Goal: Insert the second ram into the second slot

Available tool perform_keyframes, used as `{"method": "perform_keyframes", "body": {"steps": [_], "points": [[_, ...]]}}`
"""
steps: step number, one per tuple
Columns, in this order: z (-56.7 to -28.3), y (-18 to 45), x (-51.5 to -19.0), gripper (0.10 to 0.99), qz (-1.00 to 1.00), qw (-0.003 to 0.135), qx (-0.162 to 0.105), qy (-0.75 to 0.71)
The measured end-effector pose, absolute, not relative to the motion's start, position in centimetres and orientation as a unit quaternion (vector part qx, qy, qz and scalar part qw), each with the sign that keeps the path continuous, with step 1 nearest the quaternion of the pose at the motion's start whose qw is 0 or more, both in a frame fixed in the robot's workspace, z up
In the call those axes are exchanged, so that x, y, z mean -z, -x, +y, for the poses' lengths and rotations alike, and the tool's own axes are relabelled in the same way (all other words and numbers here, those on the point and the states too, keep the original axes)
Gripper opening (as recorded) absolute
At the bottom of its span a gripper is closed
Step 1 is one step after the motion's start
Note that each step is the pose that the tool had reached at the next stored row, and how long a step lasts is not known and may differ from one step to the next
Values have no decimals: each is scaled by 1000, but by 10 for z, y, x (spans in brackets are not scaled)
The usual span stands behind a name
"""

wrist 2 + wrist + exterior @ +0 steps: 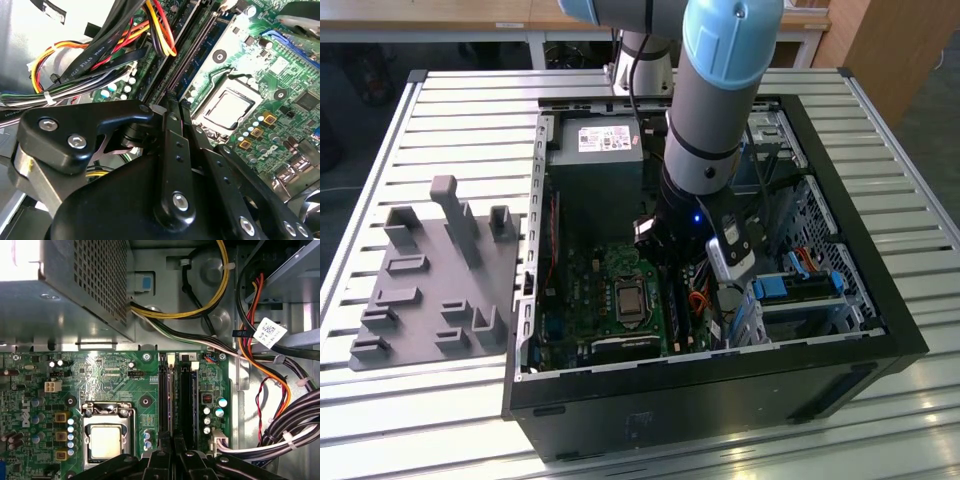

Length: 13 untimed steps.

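**Arm reaches into the open computer case, fingers pressed together over the memory slots**

The open computer case [840, 300] lies on a slatted metal table [460, 130], with a grey plastic fixture tray [430, 280] beside it toward the exterior view's left. The robot arm [720, 90] comes down into the case over the green motherboard [110, 375]. A grey power supply [65, 285] sits near the board, and bundles of coloured cables [100, 50] run along the case wall by the slots.

On the board, the processor [106, 440] sits in its socket, just beside the long black memory slots [175, 395], which run parallel to each other. The gripper [171, 440] hangs directly over one end of these slots, its fingers [172, 130] drawn narrowly together. I cannot tell whether the second ram is pinched between them or already seated in a slot; blue sticks can be made out along the slots.
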State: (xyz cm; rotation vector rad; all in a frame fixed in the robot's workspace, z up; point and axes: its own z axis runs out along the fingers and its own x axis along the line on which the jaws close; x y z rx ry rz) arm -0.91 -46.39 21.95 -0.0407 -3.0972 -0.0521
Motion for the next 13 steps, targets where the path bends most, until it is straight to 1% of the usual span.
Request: {"method": "perform_keyframes", "body": {"steps": [13], "points": [[-464,9,-222,137,-1000,24,15,14]]}}
